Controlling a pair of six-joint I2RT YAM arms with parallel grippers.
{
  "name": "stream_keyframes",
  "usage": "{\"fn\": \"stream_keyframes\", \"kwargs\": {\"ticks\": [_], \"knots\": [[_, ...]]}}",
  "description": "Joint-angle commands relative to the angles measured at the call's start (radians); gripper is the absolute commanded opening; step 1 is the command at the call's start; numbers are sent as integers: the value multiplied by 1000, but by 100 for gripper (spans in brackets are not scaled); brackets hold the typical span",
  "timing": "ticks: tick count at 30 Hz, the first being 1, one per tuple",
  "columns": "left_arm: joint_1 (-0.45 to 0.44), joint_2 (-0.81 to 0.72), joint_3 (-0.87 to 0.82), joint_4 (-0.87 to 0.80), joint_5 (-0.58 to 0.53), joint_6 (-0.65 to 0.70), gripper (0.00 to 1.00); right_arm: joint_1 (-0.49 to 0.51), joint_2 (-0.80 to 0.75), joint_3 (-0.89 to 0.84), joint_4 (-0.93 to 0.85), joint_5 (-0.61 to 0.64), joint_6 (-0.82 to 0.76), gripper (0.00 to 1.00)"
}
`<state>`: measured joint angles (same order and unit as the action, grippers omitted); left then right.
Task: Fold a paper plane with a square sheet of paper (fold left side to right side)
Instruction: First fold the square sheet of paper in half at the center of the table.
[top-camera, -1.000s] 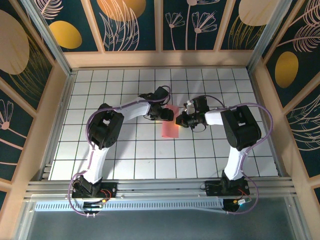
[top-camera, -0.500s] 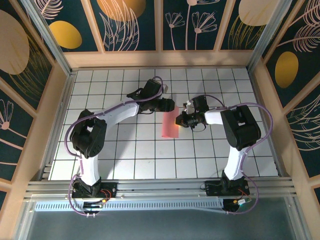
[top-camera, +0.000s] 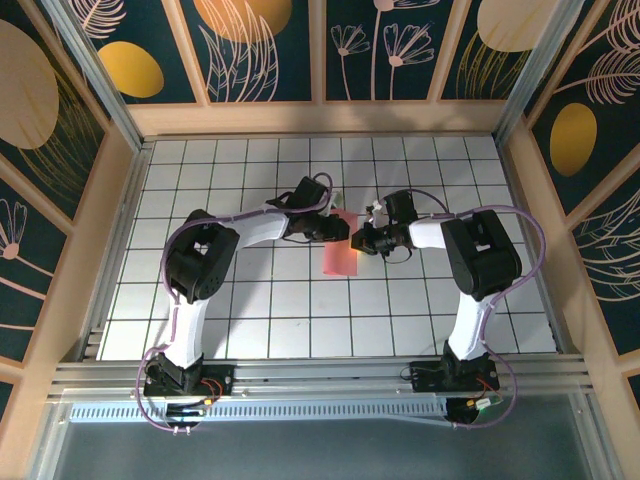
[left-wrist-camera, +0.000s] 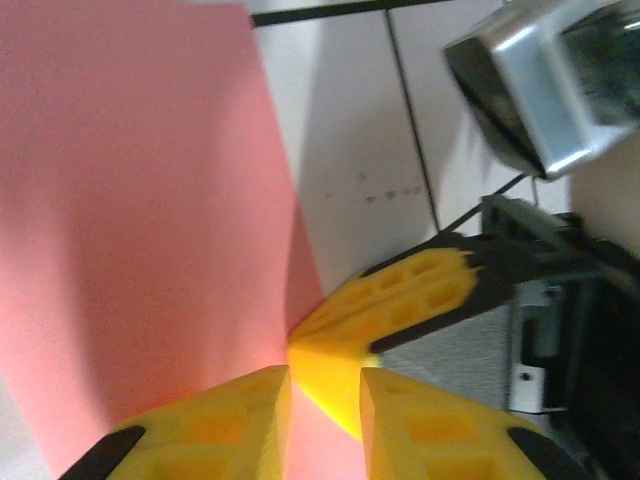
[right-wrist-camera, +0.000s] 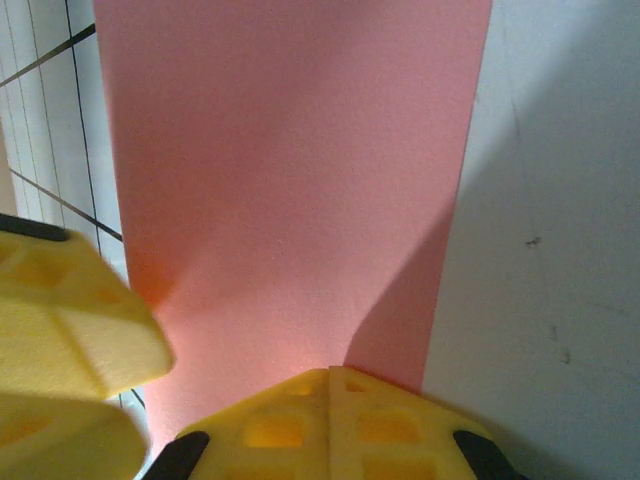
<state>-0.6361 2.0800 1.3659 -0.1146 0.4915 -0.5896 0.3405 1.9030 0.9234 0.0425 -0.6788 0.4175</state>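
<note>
Between left and right jaws, paper (top-camera: 341, 258)

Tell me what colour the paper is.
Plain salmon-pink paper, clearest in the right wrist view.

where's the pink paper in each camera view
top external: the pink paper lies mid-table on the white grid table.
left wrist: covers the left half.
right wrist: broad band down the middle.
shared landmark: the shut right claw at the paper's edge.
</note>
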Motion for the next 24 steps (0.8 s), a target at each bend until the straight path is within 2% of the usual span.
{"fn": "stream_keyframes", "kwargs": {"ticks": [1, 24], "knots": [[17, 15, -28, 42, 26, -13, 22, 6, 83, -19, -104, 157, -55, 0], [138, -51, -247, 92, -24, 3, 11, -3, 98, -16, -146, 206, -88, 0]]}}
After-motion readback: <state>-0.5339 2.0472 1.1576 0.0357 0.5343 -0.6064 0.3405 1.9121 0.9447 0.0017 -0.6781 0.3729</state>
